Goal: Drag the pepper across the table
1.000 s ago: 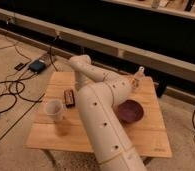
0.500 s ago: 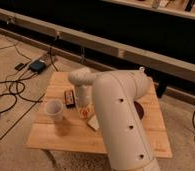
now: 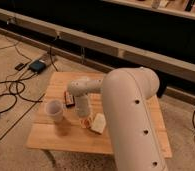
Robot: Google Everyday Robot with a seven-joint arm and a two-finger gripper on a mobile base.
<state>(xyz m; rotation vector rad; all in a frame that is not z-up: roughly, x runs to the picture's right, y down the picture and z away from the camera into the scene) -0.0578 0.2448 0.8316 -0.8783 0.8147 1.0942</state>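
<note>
The pepper (image 3: 86,122) is a small orange-red item on the light-wood table (image 3: 51,142), just right of the white cup (image 3: 54,110). My gripper (image 3: 84,116) hangs down from the wrist right over the pepper and seems to touch it. A pale object (image 3: 99,124) lies right beside the pepper. My thick white arm (image 3: 133,115) covers the table's right half.
A dark flat rectangular thing with orange marks (image 3: 69,97) lies behind the cup. Cables (image 3: 11,92) and a small box (image 3: 38,66) lie on the floor to the left. A long low ledge (image 3: 116,47) runs behind the table.
The arm has swung forward, bringing the gripper from the table's back across the table to beside the cup. The arm now hides the dark bowl and the small bottle.
</note>
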